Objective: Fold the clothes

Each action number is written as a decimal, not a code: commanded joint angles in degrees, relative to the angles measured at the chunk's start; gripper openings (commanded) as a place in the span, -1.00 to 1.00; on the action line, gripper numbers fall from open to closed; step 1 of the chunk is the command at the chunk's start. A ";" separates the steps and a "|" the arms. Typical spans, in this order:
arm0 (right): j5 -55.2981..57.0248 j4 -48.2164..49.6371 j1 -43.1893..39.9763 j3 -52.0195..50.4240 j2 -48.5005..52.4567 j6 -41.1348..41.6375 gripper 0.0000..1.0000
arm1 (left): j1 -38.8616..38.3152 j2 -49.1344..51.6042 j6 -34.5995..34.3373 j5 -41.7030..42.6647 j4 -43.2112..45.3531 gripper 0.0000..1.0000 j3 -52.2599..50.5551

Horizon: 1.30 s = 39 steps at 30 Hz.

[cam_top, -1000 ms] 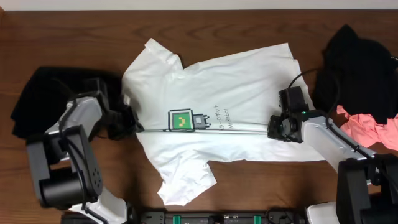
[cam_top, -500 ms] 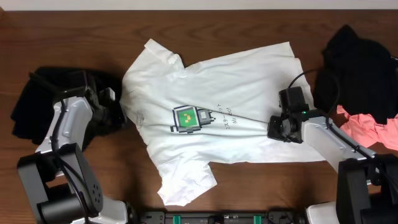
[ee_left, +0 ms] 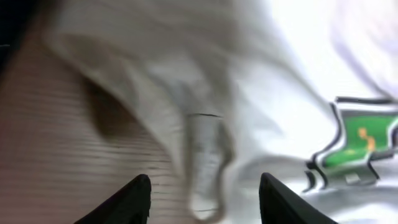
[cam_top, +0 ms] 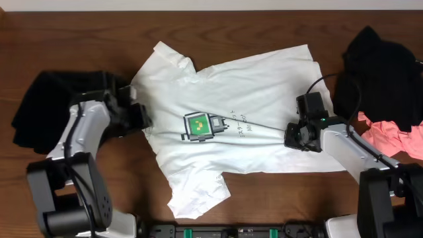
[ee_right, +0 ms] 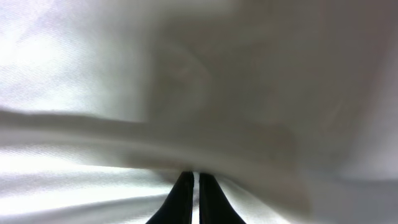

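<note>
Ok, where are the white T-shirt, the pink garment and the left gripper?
white T-shirt (cam_top: pixel 264 86), overhead view, plain fabric above the print.
pink garment (cam_top: pixel 393 135), overhead view, its crumpled middle.
left gripper (ee_left: pixel 205 190), left wrist view, midway between open fingertips.

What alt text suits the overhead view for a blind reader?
A white T-shirt with a green pixel-robot print lies spread on a wooden table, the left gripper at its collar end, the right gripper near its hem. Black garments and a pink garment lie aside.
</note>
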 commanded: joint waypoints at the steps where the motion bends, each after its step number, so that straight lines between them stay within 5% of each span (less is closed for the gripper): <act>1: 3.80 -1.38 0.22 -2.25 1.60 0.87 -0.89 | -2.64 2.36 1.33 0.94 -0.57 0.11 0.31; 9: 3.80 -1.40 0.22 -2.25 1.60 0.87 -0.89 | -3.56 3.93 1.33 -3.13 -4.96 -0.88 0.35; 24: 3.85 -1.27 0.22 -2.25 1.60 0.85 -0.89 | -3.63 -1.09 -0.09 -12.46 -19.71 -0.88 15.85; 27: 3.82 -1.29 0.22 -2.25 1.60 0.87 -0.89 | -3.63 -0.68 -0.87 -12.15 -20.44 -0.39 13.73; 30: 3.82 -1.27 0.22 -2.25 1.60 0.87 -0.89 | -3.61 -0.13 -0.85 -10.19 -18.27 -0.17 9.49; 39: 3.82 -1.27 0.22 -2.25 1.60 0.87 -0.88 | -3.63 0.33 2.82 -3.34 -7.87 -0.13 -1.40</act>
